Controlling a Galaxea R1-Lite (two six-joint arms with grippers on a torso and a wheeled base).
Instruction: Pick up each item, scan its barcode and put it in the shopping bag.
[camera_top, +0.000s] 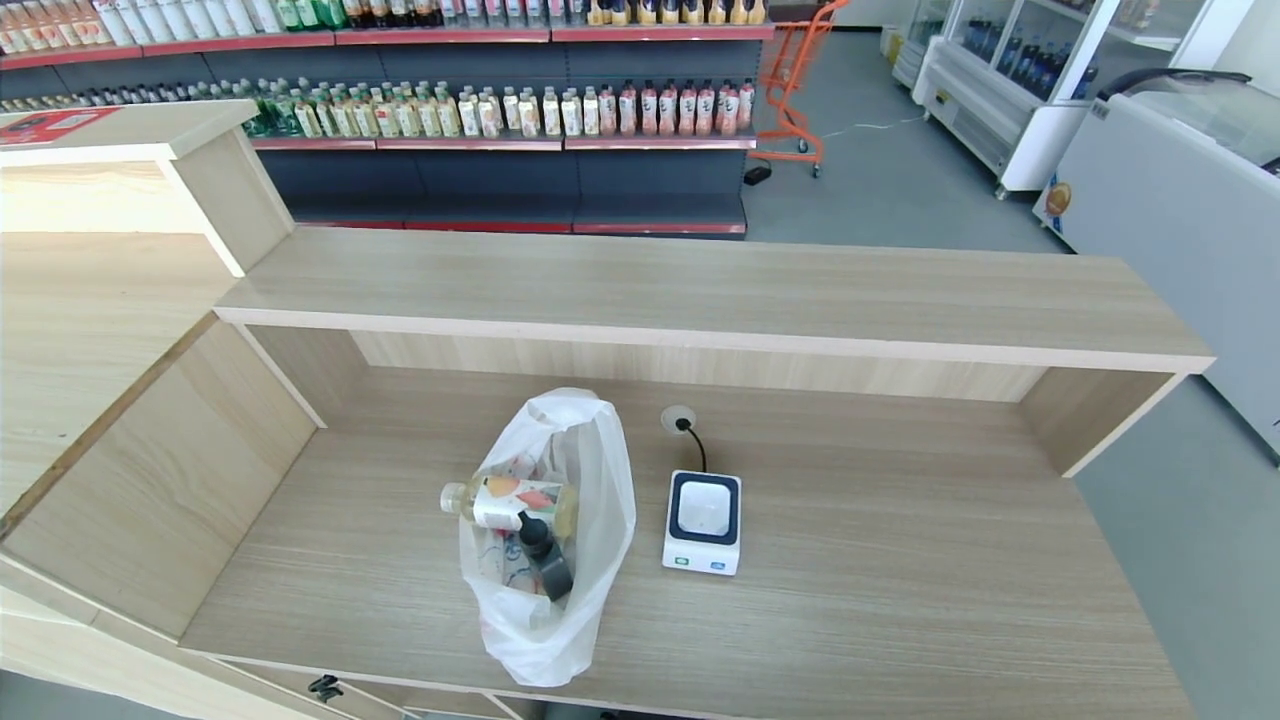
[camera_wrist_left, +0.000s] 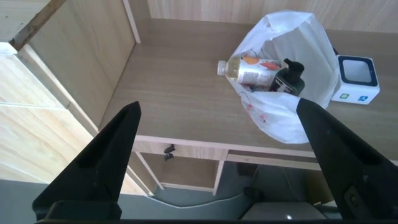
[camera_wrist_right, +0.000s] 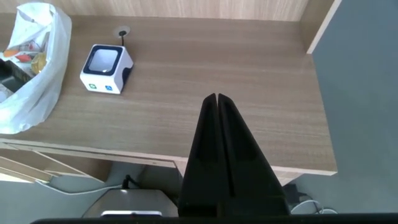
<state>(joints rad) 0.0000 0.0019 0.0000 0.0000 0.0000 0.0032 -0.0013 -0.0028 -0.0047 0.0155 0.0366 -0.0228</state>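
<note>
I've got my left gripper (camera_wrist_left: 217, 158) hanging with its two dark fingers (camera_wrist_left: 109, 165) spread wide apart, aimed forward and down. Over on the other side, my right gripper (camera_wrist_right: 216, 102) is closed tight, both fingers pressed flat together with a thin seam between them, tilted forward and down likewise.

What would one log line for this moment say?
bag: holds bottle | scanner: beside bag | left pincer: open | right pincer: shut
</note>
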